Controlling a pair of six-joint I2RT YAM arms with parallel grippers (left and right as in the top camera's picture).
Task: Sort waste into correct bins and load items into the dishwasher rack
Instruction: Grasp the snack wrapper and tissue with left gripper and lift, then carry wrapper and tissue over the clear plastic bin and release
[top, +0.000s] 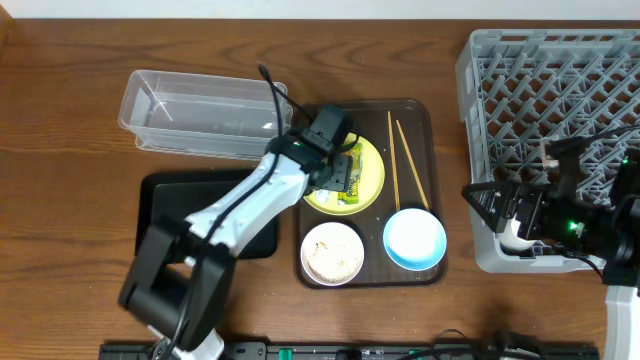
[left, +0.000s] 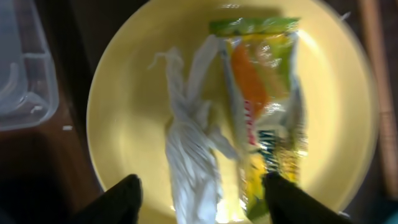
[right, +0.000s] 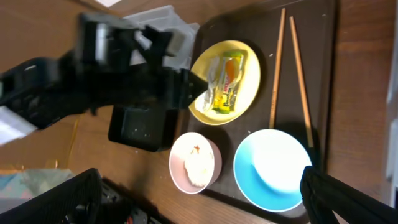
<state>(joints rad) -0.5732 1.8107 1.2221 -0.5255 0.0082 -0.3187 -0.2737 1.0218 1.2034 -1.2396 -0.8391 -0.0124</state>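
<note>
A yellow plate (top: 372, 185) on the dark tray (top: 432, 130) holds a crumpled white tissue (left: 193, 149) and a yellow-green snack wrapper (left: 264, 106). My left gripper (left: 199, 202) is open just above the plate, with its fingers on either side of the tissue and the wrapper's lower end. In the overhead view it (top: 335, 168) covers the plate's left part. My right gripper (top: 492, 205) is open and empty, by the front left of the grey dishwasher rack (top: 540, 90). The tray also holds a pink bowl with food scraps (top: 331, 252), a blue bowl (top: 414, 240) and two chopsticks (top: 393, 160).
A clear plastic bin (top: 200, 110) stands at the back left. A shallow black tray (top: 165, 210) lies left of the dark tray, partly under my left arm. The right wrist view shows the plate (right: 249, 93), pink bowl (right: 196, 162) and blue bowl (right: 270, 168).
</note>
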